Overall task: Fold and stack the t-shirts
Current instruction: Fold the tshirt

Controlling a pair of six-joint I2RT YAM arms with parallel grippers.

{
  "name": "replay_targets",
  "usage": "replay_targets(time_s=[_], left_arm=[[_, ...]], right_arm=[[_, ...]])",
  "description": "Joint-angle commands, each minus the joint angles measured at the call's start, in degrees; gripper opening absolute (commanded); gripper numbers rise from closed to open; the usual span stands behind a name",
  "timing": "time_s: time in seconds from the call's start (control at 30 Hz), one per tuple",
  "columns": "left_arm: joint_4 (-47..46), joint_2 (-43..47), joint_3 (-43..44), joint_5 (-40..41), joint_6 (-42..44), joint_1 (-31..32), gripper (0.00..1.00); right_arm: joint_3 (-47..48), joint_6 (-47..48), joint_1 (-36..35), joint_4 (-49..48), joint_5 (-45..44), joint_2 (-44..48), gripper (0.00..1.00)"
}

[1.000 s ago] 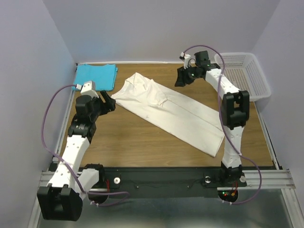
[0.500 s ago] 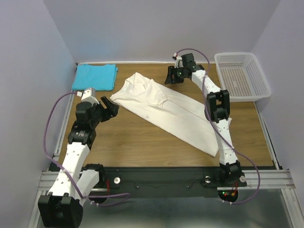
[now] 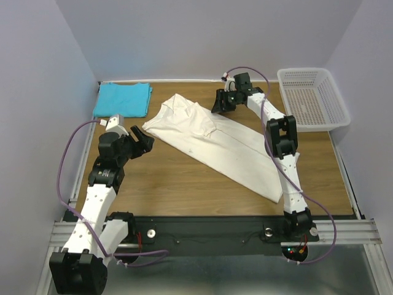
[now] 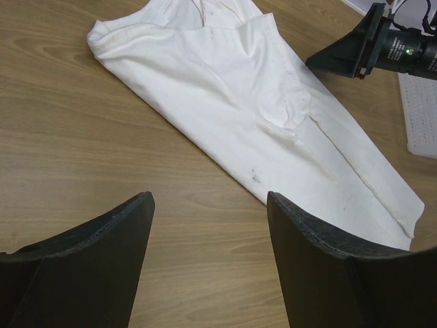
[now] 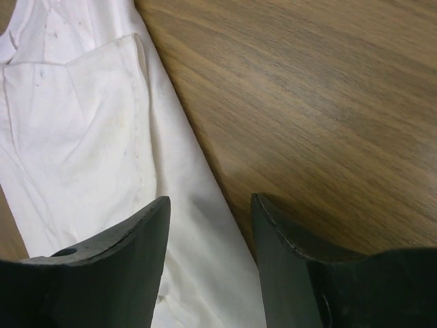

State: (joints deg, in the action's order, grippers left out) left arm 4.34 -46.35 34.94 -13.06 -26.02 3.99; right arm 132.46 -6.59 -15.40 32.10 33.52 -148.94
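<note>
- Lining up on the white shirt (image 3: 215, 144): it lies flat on the surface (image 3: 166, 184) as a long strip. Its long axis runs from far-left to near-right.
- The left tool (image 3: 143, 136) is wide open and empty, just beside the strip's far-left end. The shirt lies ahead and to its right.
- The right tool (image 3: 220, 103) is about half open and empty, over the strip's far long edge by the tucked sleeve.
- Both tools sit near the collar end. The hem end, by the right arm's base, has no tool near it, so I judge the next fold depends on who reaches it.
- The blue shirt (image 3: 123, 99) is folded in the far-left corner, close to the white one.
- Only the top view shows the full strip and the blue shirt.
- The left wrist view shows small dark specks on the cloth.
- The right wrist view shows the sleeve edge under its jaws. They are down close to the cloth.
</note>
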Motion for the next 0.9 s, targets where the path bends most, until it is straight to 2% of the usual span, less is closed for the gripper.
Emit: replay_targets(time_s=[0.0,0.3,0.43,0.63,0.8,0.87], left_arm=[[-2.1,0.4,-0.6,-0.5,-0.2,-0.5,0.78],[-2.5,0.3,-1.3,-0.9,-0.4,-0.5,0.78],[-2.8,0.0,-1.7,-1.1,-0.6,-0.5,0.78],[-2.8,0.5,-2.1,-1.3,-0.6,-0.5,0.77],[-2.6,0.8,-2.5,-1.3,-0.5,-0.5,0.77],[-2.7,0.7,-2.6,-1.4,-0.5,-0.5,0.77]], right_arm=[[-2.6,1.4,-0.9,1.7,0.4,1.3,0.56],[-8.0,3.2,-1.1,1.7,2.5,4.1,0.49],[-8.4,3.4,-1.1,1.7,0.4,4.6,0.43],[-5.8,1.9,-1.0,1.6,-2.4,3.7,0.25],[-5.0,1.1,0.4,1.2,-3.9,3.9,0.03],[-5.5,0.5,1.2,0.9,-5.5,4.3,0.01]])
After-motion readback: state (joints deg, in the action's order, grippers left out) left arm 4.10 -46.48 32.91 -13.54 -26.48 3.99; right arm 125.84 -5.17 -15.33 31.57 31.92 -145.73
